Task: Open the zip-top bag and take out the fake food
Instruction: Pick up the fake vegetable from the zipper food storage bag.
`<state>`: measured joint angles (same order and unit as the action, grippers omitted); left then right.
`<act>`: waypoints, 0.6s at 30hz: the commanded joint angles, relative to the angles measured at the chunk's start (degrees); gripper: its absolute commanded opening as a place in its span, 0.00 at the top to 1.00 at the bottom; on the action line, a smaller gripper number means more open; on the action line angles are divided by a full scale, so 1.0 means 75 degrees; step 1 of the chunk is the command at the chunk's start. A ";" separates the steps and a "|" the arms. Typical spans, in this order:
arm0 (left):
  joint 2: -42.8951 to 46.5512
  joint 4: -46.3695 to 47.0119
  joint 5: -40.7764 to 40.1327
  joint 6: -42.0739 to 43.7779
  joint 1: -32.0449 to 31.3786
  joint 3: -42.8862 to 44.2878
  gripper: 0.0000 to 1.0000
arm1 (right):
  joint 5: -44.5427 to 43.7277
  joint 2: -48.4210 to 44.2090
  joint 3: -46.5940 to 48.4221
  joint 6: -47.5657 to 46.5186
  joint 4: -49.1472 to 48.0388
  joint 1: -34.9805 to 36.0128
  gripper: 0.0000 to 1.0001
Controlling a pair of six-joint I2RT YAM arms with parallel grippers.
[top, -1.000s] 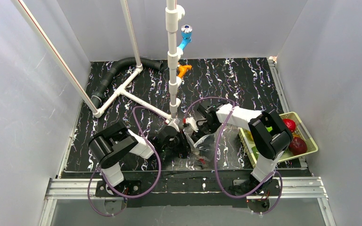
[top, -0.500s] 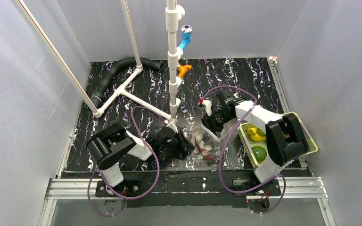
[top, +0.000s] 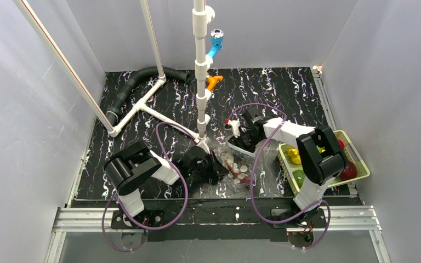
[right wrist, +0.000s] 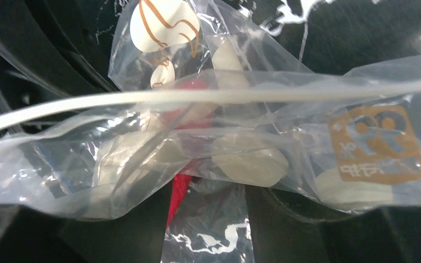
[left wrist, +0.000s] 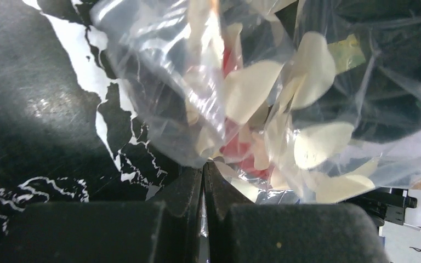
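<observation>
The clear zip-top bag (top: 234, 164) with whitish dots lies crumpled on the black table between both grippers. My left gripper (top: 211, 167) is shut on a fold of its film (left wrist: 204, 167). A red piece of fake food (left wrist: 235, 149) shows through the bag (left wrist: 263, 87). My right gripper (top: 240, 137) is at the bag's far side. In the right wrist view its jaws (right wrist: 205, 189) stand apart, with bag film (right wrist: 142, 153) and the zip rim draped across them. A red pointed piece (right wrist: 178, 192) lies beside one finger. Whether the fingers are inside the bag's mouth, I cannot tell.
A pale yellow-green basket (top: 359, 155) at the right holds yellow (top: 293, 156), green (top: 300, 176) and red (top: 348, 171) fake food. A white upright pipe (top: 199, 82) stands just behind the bag. Orange (top: 214, 82) and blue (top: 216, 41) fittings, a white tee pipe (top: 142, 107) and a black hose (top: 137, 76) lie farther back.
The right gripper drew the bag out to the right, then came back left toward it, and the bag slackened. The left gripper kept its pinch in place.
</observation>
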<state>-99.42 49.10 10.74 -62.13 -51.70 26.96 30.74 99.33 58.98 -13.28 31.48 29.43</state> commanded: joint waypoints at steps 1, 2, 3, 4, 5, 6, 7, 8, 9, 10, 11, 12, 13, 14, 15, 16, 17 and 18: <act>-0.0319 -0.0695 0.0070 0.0318 -0.0011 0.0225 1.00 | 0.0112 0.0105 0.0452 0.0006 0.0120 0.0334 0.40; -0.0387 -0.0674 0.0087 0.0320 -0.0009 0.0252 1.00 | 0.0189 0.0098 0.0454 -0.0013 0.0142 0.0366 0.39; -0.0448 -0.0640 0.0119 0.0307 -0.0009 0.0279 1.00 | 0.0301 0.0090 0.0449 -0.0037 0.0138 0.0384 0.38; -0.0510 -0.0605 0.0150 0.0293 -0.0012 0.0300 1.00 | 0.0446 0.0082 0.0445 -0.0054 0.0156 0.0398 0.36; -0.0563 -0.0575 0.0179 0.0282 -0.0016 0.0326 1.00 | 0.0593 0.0086 0.0453 -0.0063 0.0186 0.0416 0.36; -0.0617 -0.0545 0.0203 0.0271 -0.0011 0.0349 1.00 | 0.0645 0.0100 0.0475 -0.0089 0.0214 0.0439 0.34; -0.0638 -0.0550 0.0218 0.0285 -0.0015 0.0371 1.00 | 0.0663 0.0112 0.0494 -0.0088 0.0225 0.0452 0.33; -0.0658 -0.0574 0.0230 0.0291 -0.0009 0.0402 1.00 | 0.0668 0.0141 0.0483 -0.0101 0.0231 0.0458 0.33; -0.0676 -0.0590 0.0240 0.0297 -0.0009 0.0437 1.00 | 0.0613 0.0154 0.0483 -0.0085 0.0223 0.0459 0.33; -0.0695 -0.0593 0.0253 0.0300 -0.0015 0.0451 1.00 | 0.0479 0.0191 0.0486 -0.0027 0.0207 0.0484 0.33; -0.0710 -0.0594 0.0264 0.0300 -0.0009 0.0472 1.00 | 0.0327 0.0241 0.0532 0.0006 0.0229 0.0493 0.33; -0.0738 -0.0594 0.0281 0.0301 -0.0009 0.0501 1.00 | 0.0140 0.0307 0.0577 0.0091 0.0234 0.0500 0.34; -0.0753 -0.0589 0.0279 0.0303 -0.0010 0.0516 1.00 | -0.0125 0.0390 0.0638 0.0144 0.0248 0.0540 0.35; -0.0768 -0.0573 0.0282 0.0292 -0.0009 0.0515 1.00 | -0.0330 0.0501 0.0712 0.0156 0.0310 0.0561 0.37; -0.0780 -0.0546 0.0280 0.0281 -0.0012 0.0506 1.00 | -0.0472 0.0602 0.0800 0.0159 0.0382 0.0611 0.38; -0.0758 -0.0528 0.0279 0.0270 -0.0015 0.0495 1.00 | -0.0637 0.0692 0.0843 0.0128 0.0439 0.0696 0.39; -0.0723 -0.0524 0.0273 0.0254 -0.0009 0.0485 1.00 | -0.0842 0.0742 0.0856 0.0091 0.0466 0.0879 0.39; -0.0681 -0.0557 0.0240 0.0262 -0.0012 0.0463 1.00 | -0.1073 0.0753 0.0855 0.0069 0.0459 0.1023 0.39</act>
<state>-103.55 49.95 13.50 -61.95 -51.70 30.85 29.45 102.89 63.40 -12.62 34.06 33.47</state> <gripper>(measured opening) 0.007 0.613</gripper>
